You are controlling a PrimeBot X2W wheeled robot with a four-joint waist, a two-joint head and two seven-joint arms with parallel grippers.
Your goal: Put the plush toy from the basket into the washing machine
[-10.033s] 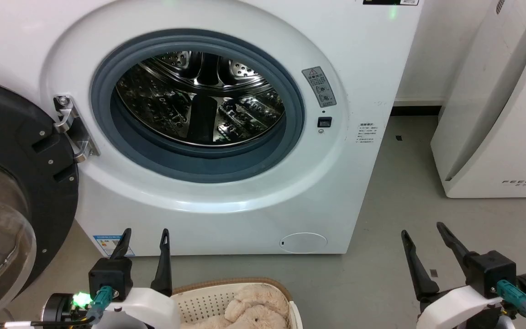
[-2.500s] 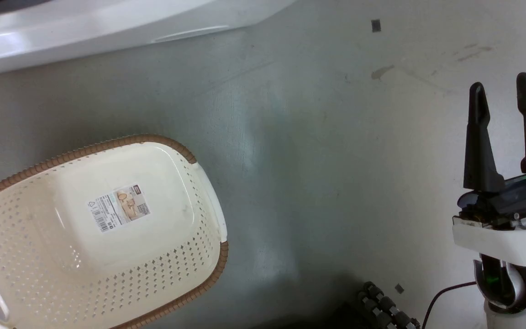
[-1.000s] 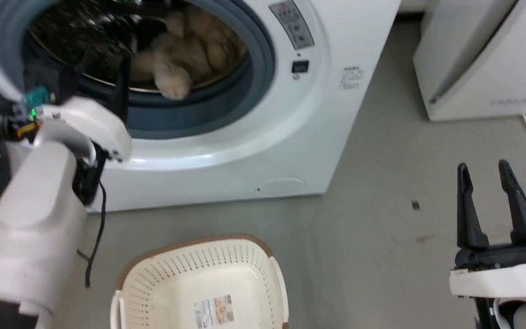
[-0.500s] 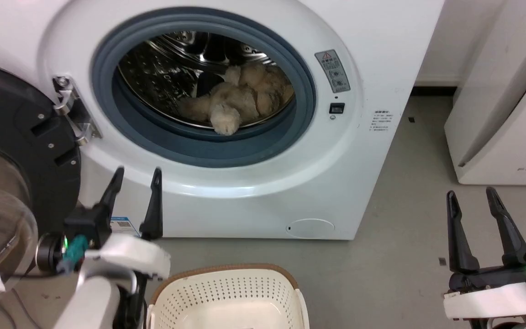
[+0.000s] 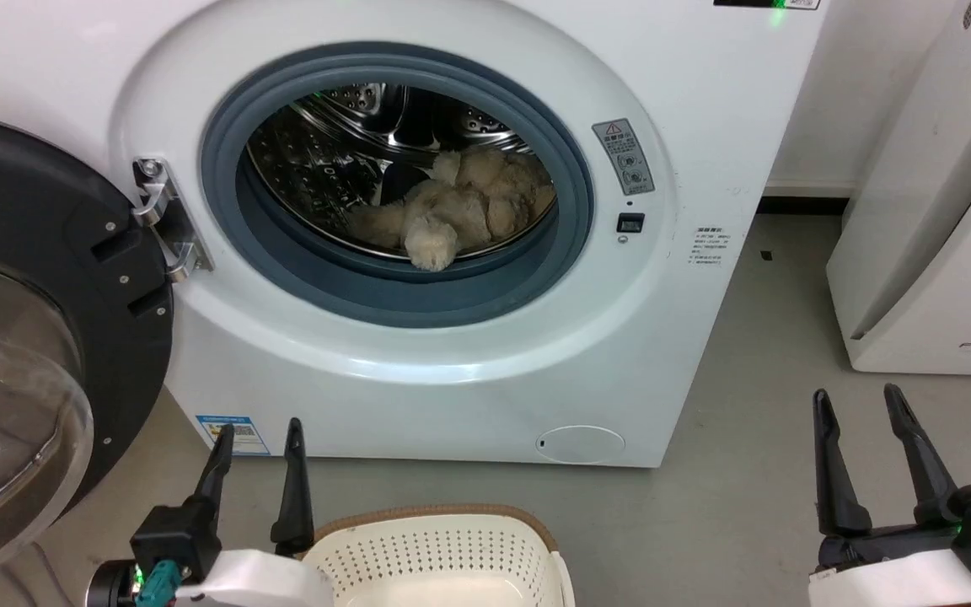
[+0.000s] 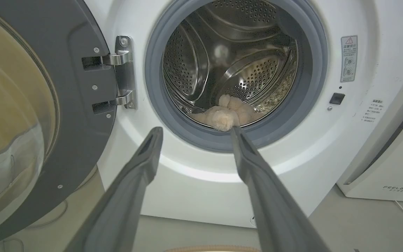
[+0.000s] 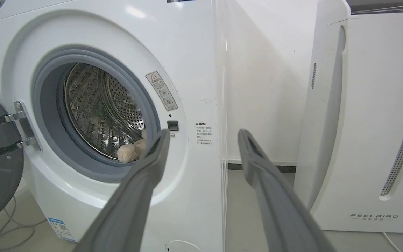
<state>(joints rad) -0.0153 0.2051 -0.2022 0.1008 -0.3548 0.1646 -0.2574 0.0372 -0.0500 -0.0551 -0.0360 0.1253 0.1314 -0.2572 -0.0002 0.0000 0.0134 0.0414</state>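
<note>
The cream-beige plush toy (image 5: 452, 211) lies inside the steel drum of the white washing machine (image 5: 679, 126), one stubby limb resting on the grey door seal; the left wrist view shows the plush toy (image 6: 227, 113) low in the drum, and the right wrist view shows the plush toy (image 7: 129, 151) too. The cream basket (image 5: 435, 548) with brown rim stands on the floor at the bottom edge, nothing visible in it. My left gripper (image 5: 260, 432) is open beside the basket. My right gripper (image 5: 856, 398) is open over bare floor at the lower right.
The black-framed glass door (image 5: 39, 337) hangs open at the left on its metal hinge (image 5: 167, 221). A white slanted appliance lettered FEELBAIRD (image 5: 941, 211) stands to the right of the washer. Grey floor (image 5: 747, 438) lies between them.
The plush toy went from the basket into the drum. My left arm has drawn back from the drum opening. The head camera has risen slightly.
</note>
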